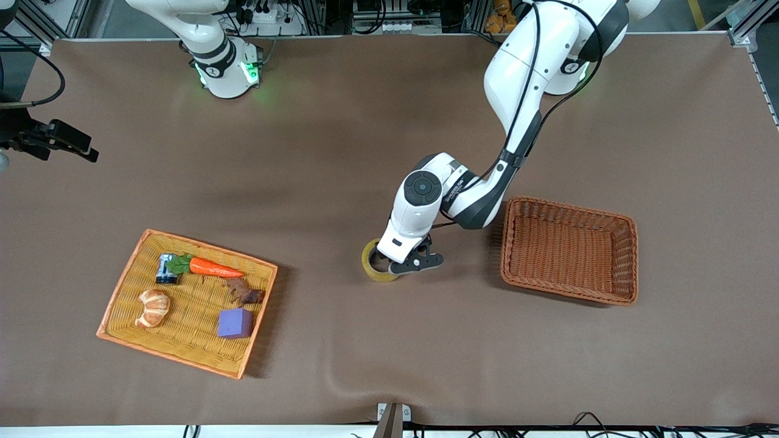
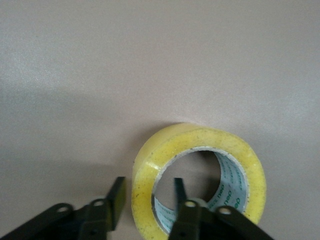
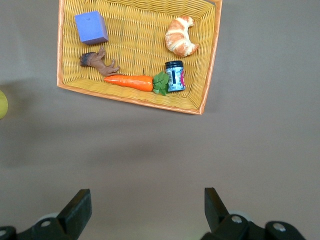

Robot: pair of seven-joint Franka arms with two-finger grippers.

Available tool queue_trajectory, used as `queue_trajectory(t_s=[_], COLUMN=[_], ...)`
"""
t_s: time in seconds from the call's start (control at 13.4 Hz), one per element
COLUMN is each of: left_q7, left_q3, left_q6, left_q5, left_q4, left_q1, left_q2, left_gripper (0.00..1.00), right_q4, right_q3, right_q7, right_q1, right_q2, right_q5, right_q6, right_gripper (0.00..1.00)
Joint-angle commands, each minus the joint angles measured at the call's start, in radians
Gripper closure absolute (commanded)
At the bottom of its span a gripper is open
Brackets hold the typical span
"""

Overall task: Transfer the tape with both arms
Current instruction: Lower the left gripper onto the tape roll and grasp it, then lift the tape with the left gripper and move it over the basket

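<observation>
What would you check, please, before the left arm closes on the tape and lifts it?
1. Left gripper straddles the wall of the tape, one finger inside the core, one outside: ok.
2. Fingers are closed on the wall: not ok, a gap shows.
3. Tape lies flat on the table: ok.
4. Brown basket is empty to receive it: ok.
5. Right gripper is open and waits above the table, apart from the tape: ok.
</observation>
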Motion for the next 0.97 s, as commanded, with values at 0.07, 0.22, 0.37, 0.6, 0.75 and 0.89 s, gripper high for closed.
queue_trajectory(t_s=[0.07,0.22,0.37,0.6,0.75,0.89], left_q7=[-0.011,-0.022,0.013,0.114,0.139,0.266], left_q3=[0.013,0.012,0.010,-0.003,-0.014,-0.014], left_q6=[0.008,-0.010,-0.091,-0.257,-0.260,-0.260], left_q5=[0.022,0.025,0.026,0.013,0.012,0.011], left_q4=[0.021,-0.011,-0.084,-0.187,-0.345,-0.462], left_q1=[0.002,0.052,0.119,0.245,0.317,0.409], left_q2=[-0.031,-0.136,-0.293,-0.486,-0.610,-0.683], left_gripper=[1.00,1.00,1.00,1.00,1.00,1.00], right_q4=[0.023,0.021,0.021,0.016,0.016,0.013], right_q3=[0.012,0.012,0.013,0.013,0.015,0.015], right_q7=[0.013,0.013,0.013,-0.007,-0.008,-0.008], right_q1=[-0.014,-0.013,-0.010,-0.008,-0.005,-0.005], right_q2=[0.013,0.017,0.017,0.017,0.017,0.017], right_q5=[0.010,0.011,0.013,0.014,0.014,0.013], right_q6=[-0.008,-0.005,-0.002,-0.001,-0.008,-0.010], right_gripper=[0.00,0.00,0.00,0.00,0.00,0.00])
